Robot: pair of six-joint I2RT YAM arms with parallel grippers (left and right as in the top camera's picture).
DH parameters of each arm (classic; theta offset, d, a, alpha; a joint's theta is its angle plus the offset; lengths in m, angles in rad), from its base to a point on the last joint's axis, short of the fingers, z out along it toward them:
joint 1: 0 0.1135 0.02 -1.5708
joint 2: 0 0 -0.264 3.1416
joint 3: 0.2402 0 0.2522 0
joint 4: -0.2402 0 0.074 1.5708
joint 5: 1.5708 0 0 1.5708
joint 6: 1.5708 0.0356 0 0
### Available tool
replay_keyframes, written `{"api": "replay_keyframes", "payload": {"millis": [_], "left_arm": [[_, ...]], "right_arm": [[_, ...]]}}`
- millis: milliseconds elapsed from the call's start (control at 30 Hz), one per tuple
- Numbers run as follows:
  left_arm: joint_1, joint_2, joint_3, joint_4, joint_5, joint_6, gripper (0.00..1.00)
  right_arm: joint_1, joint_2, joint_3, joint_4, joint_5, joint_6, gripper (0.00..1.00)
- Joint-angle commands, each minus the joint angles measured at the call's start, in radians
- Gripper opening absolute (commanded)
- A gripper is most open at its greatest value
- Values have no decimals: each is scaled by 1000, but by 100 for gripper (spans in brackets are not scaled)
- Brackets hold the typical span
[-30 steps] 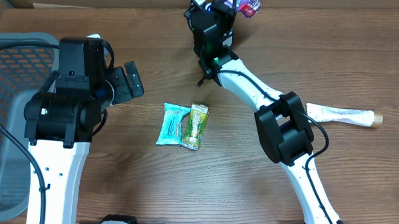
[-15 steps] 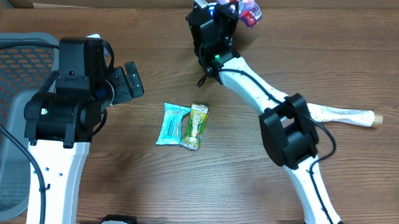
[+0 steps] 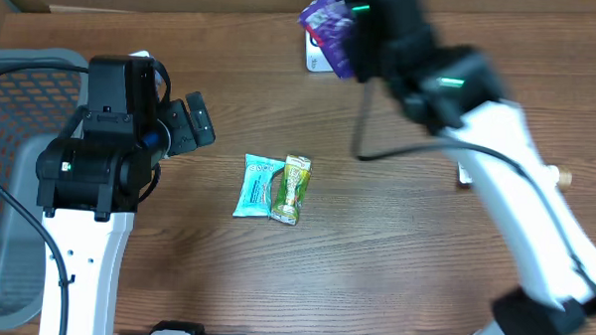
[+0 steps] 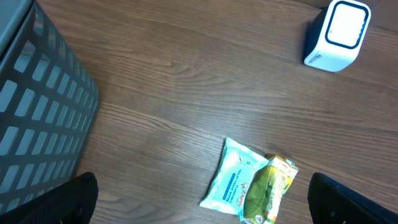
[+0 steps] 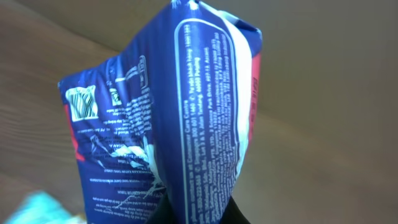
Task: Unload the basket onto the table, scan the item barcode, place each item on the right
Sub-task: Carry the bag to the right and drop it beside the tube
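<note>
The purple packet (image 3: pixel 325 19) was held clamped in the right gripper (image 5: pixel 196 214), up over the white scanner (image 3: pixel 313 59) at the table's (image 3: pixel 375 250) far edge. The left gripper (image 3: pixel 190 127) was spread wide apart beside the basket (image 3: pixel 12 98).

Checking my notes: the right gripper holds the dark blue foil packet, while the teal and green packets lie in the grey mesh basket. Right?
No: the teal packet and green packet lie on the wooden table, outside the grey mesh basket; the overhead view shows it. The rest stands.
</note>
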Motion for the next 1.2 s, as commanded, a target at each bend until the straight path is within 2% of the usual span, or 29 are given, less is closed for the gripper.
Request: {"api": "replay_keyframes", "payload": {"millis": [0,100,233,433,700,800,833,933,1067,1167], "left_arm": [[2,3,8,0,-12,-10,100],[2,3,8,1,-12,-10,100],[2,3,8,0,-12,-10,100],[2,3,8,1,-12,-10,99],[2,3,8,1,-12,-10,99],[2,3,8,1,-12,-10,100],[2,3,8,0,-12,-10,99],[2,3,8,0,-12,-10,100],[2,3,8,0,-12,-10,99],[2,3,8,1,-12,-10,99]], "right_arm": [[-158,-40,8,-118,-263,429,4],[-300,-32,-2,-227,-272,558,4],[-473,-26,-120,-206,-267,574,4],[-684,-26,-438,-28,-261,656,4],[-788,-26,-791,349,-262,602,6],[-796,-26,-875,441,-246,602,26],[-797,-26,-884,452,-245,602,30],[-798,-27,-888,463,-230,592,54],[-798,-35,-850,433,-266,542,73],[-798,-60,-772,354,-319,516,79]]}}
